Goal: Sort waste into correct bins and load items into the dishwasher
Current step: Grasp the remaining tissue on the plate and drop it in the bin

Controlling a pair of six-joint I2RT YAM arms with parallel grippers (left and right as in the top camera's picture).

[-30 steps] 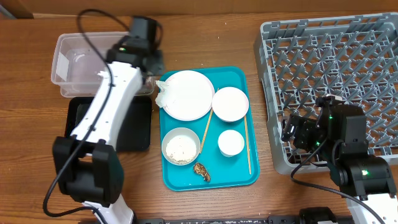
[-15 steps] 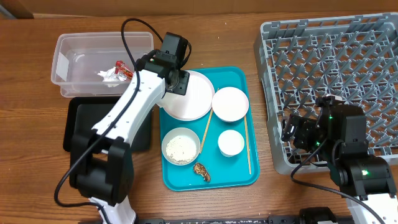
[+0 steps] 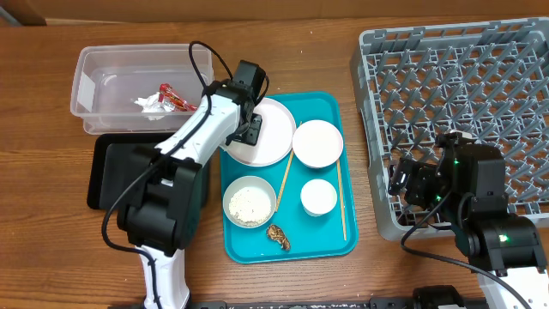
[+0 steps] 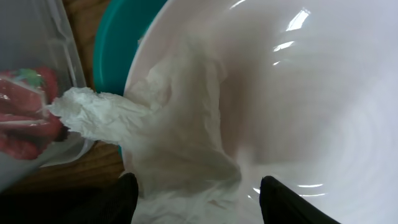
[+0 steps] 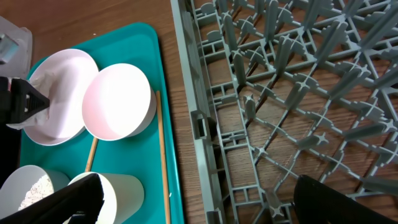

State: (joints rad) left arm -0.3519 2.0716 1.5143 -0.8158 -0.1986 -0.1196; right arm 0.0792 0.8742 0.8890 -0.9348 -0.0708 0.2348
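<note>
Left gripper lined up on napkin
Wide open and empty, its jaws straddled the napkin just ahead on the plate rim, apparently set to pinch; the tub lay leftward.

A brown wood-grain table (faintly glossy, evenly lit), a pale tan strip along its far edge.

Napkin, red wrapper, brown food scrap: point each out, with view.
crumpled white napkin (image 4: pixel 177 149), left wrist view, middle of its folds.
red wrapper (image 3: pixel 174 99), overhead view, its red middle, inside the clear tub (image 3: pixel 111 116).
brown food scrap (image 3: pixel 278 236), overhead view, its centre, on the teal tray (image 3: pixel 317 239).
</note>
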